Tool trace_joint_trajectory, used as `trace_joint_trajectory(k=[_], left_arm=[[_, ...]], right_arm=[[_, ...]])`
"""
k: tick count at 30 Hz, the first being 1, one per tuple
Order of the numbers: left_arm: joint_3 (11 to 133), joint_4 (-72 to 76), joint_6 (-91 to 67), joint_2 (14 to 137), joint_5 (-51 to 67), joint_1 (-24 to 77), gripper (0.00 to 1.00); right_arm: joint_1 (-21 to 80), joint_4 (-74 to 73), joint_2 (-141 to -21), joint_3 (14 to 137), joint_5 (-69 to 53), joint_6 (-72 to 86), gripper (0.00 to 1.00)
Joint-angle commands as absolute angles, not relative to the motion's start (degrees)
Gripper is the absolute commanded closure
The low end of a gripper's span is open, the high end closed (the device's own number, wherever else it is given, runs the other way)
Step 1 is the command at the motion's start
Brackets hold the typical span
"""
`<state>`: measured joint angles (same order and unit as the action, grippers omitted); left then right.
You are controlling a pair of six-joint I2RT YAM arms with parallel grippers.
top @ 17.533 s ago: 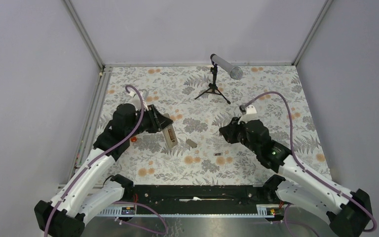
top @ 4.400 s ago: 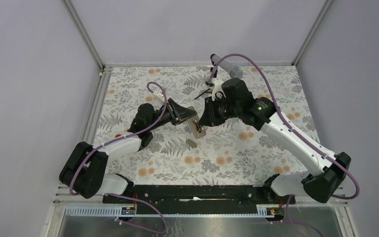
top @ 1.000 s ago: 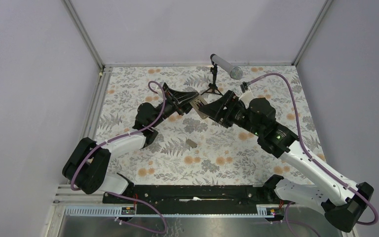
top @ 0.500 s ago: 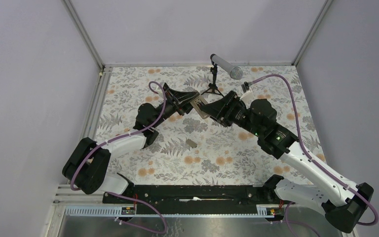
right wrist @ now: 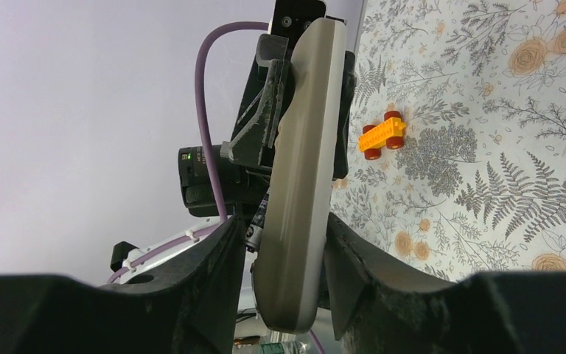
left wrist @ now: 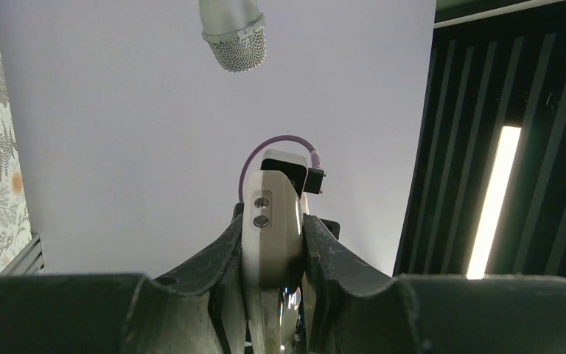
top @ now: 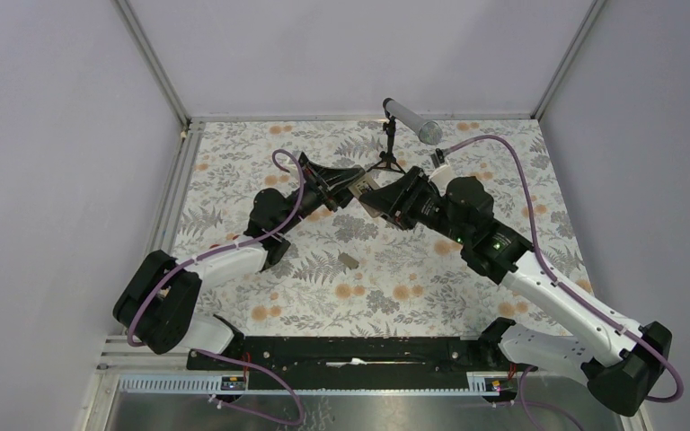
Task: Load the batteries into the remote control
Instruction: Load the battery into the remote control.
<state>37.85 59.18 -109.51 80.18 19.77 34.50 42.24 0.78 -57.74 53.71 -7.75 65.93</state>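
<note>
Remote control [top: 361, 191] held in mid-air by the left gripper, the right fingers part open around its other end.
Top external view: the left gripper [top: 349, 185] and the right gripper [top: 379, 199] faced each other above the far middle of the floral table [top: 467, 296], the right still part open around one end and the left closed on the other end of the remote control, which was clear of the surface. A small grey cover piece [top: 348, 260] lay flat on the table nearer the arm bases, well apart from the grippers. A microphone [top: 413, 122] on a tripod [top: 388, 166] stood just behind them. Left wrist view: both left fingers [left wrist: 214, 265] pressed against the sides of the remote control [left wrist: 269, 243], with the microphone [left wrist: 232, 29] head overhead. Right wrist view: the right fingers [right wrist: 214, 251] stood part open around the beige-grey remote control [right wrist: 302, 147] edge-on, tilted slightly from upright, and the left gripper held its far end. An orange toy car [right wrist: 382, 136] rested on the table beyond.
</note>
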Motion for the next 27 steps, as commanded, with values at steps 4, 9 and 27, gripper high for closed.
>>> trace_joint_trajectory(k=[4,9,27], left_arm=[[39.3,64.5,-109.5,76.8,19.3,35.3,1.00],[39.6,64.1,-109.0,75.8,19.6,35.3,1.00],[39.5,54.2,-94.4,73.0,26.1,33.3,1.00]], right_arm=[[42.4,0.4,-58.9,53.1,-7.7,67.6,0.58],[42.3,0.4,-58.6,52.1,-7.6,69.3,0.66],[42.3,6.7,-53.7,51.9,-11.9,60.1,0.07]])
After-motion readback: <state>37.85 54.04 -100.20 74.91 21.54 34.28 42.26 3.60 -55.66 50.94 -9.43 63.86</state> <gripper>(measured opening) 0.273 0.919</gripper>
